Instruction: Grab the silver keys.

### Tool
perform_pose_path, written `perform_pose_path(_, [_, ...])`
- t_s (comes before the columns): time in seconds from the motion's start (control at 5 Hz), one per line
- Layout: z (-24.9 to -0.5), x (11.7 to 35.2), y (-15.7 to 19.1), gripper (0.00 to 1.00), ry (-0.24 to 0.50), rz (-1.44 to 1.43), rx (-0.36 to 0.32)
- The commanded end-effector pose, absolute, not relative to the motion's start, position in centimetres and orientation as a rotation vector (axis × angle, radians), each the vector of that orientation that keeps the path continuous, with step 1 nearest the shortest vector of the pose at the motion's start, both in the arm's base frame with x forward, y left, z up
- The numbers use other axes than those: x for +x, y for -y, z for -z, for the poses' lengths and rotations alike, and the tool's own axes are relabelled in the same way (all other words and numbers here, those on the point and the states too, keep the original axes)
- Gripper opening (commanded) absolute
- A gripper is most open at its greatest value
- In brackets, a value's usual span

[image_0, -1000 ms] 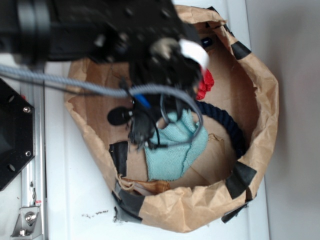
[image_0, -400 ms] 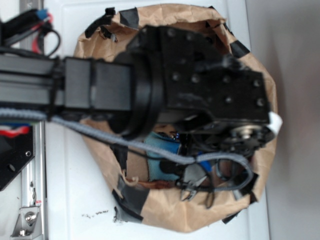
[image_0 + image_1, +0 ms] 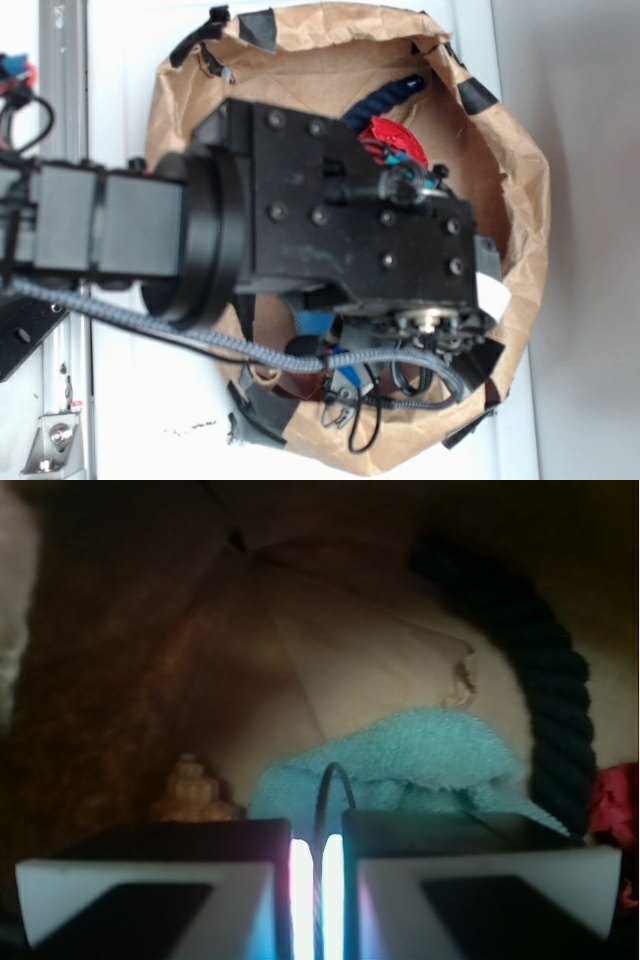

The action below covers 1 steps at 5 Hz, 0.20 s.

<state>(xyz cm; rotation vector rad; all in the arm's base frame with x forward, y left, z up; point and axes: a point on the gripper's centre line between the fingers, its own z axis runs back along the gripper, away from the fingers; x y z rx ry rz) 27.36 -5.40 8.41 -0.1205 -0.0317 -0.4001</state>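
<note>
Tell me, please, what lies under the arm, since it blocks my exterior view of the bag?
Observer: The wrist view shows a teal cloth just beyond the gripper.
Operator: Are the keys visible there?
Observer: No keys show; only a thin dark loop rises between the nearly closed fingers.
Operator: Is anything else close by?
Observer: A tan shell sits beside the cloth.

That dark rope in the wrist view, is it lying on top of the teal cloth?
No. The dark rope curves along the right side of the teal cloth, lying on the brown paper.
</note>
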Motion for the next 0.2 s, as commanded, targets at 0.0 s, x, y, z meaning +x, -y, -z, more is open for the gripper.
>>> perform_pose_path(0.0, [-11.03, 27.77, 3.86, 0.00, 0.150, 0.360, -0.104])
